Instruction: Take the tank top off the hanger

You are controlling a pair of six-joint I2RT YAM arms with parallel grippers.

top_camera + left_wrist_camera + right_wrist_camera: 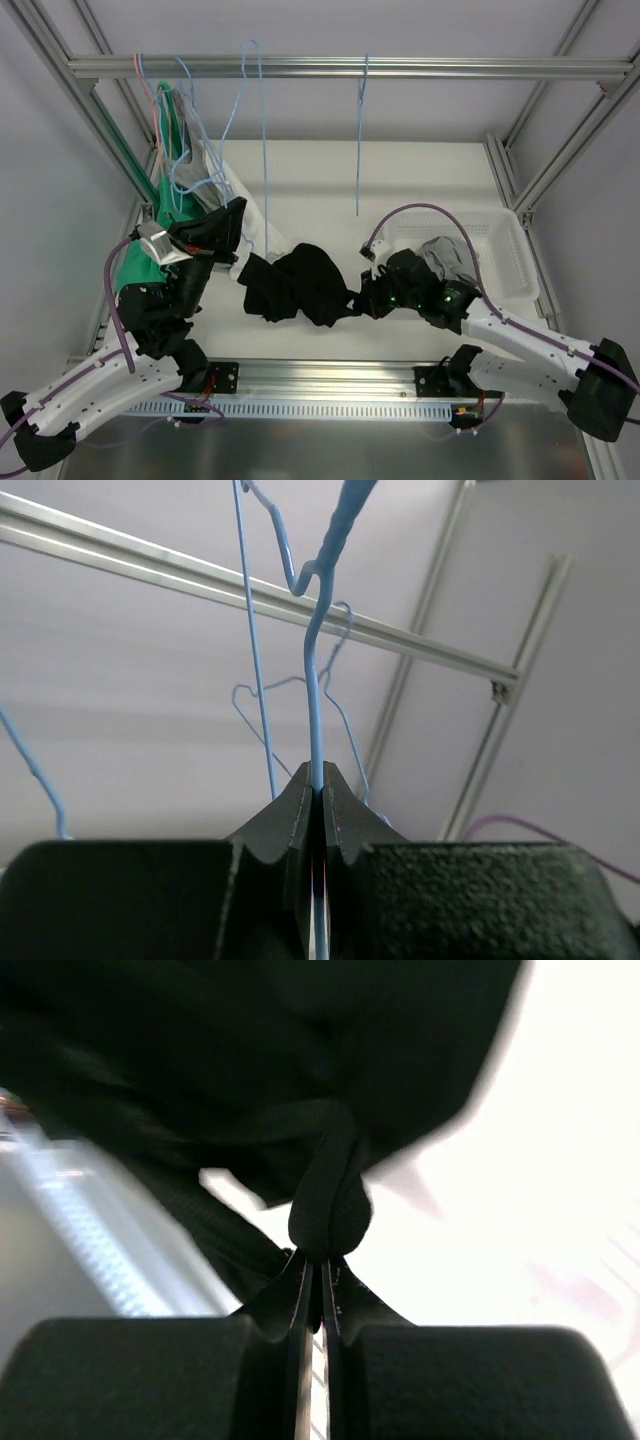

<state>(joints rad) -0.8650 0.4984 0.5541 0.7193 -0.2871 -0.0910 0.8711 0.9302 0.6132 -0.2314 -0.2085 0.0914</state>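
When viewed overhead, shows crumpled black fabric tank top over white bench; up close, reveals left hand clamped on thin blue wire hanger, right hand pinching tank top fold.

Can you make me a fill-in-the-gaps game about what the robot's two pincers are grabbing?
1. The left pincer is shut on a thin wire hanger whose colour is ____.
2. The right pincer pinches a fold of the tank top, which is ____ in colour.
3. The white basket on the right holds a crumpled cloth that is ____.

Missing words: blue, black, grey.
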